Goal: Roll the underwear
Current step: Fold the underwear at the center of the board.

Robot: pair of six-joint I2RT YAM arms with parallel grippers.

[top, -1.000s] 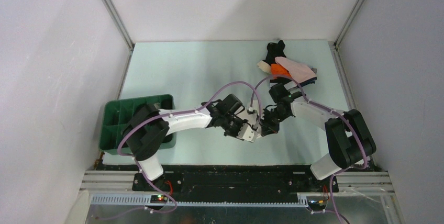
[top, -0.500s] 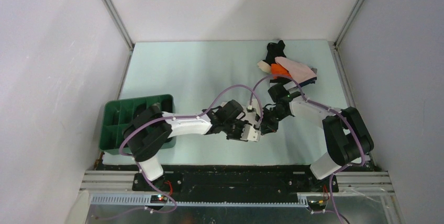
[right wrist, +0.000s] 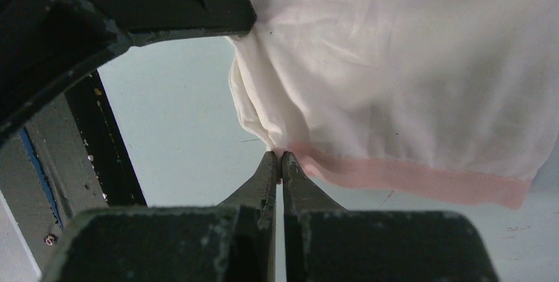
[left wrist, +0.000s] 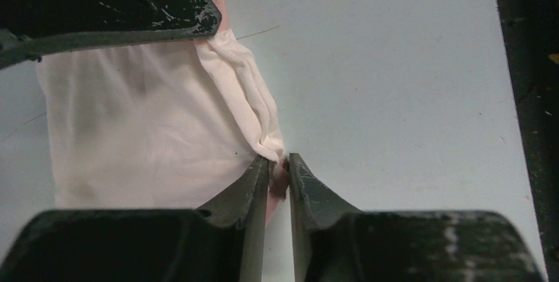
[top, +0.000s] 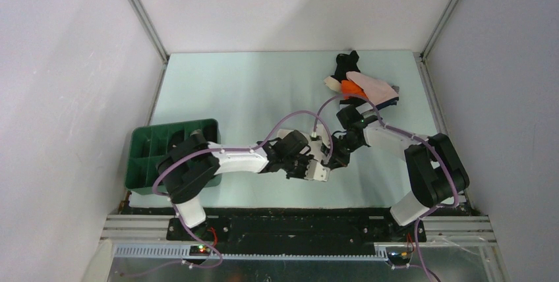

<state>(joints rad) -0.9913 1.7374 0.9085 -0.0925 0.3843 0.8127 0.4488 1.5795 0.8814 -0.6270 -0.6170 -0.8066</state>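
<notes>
A pale pink and white piece of underwear (left wrist: 145, 130) lies spread just above the light table, held at two corners. My left gripper (left wrist: 278, 171) is shut on a bunched corner of it. My right gripper (right wrist: 281, 162) is shut on another corner, where the underwear (right wrist: 395, 64) has a pink hem band (right wrist: 422, 176). In the top view both grippers meet at the table's middle front, left (top: 314, 165) and right (top: 334, 158), almost touching. A dark finger of the other arm crosses the upper left of each wrist view.
A pile of more underwear (top: 364, 87), pink, orange (top: 353, 88) and black (top: 344, 64), lies at the back right. The green divided tray (top: 140, 138) sits at the left, beside the left arm's base. White walls enclose the table on three sides.
Both grippers have come down slightly, staying together. The left arm has stretched out flatter and its jaws have narrowed onto the cloth corner.
</notes>
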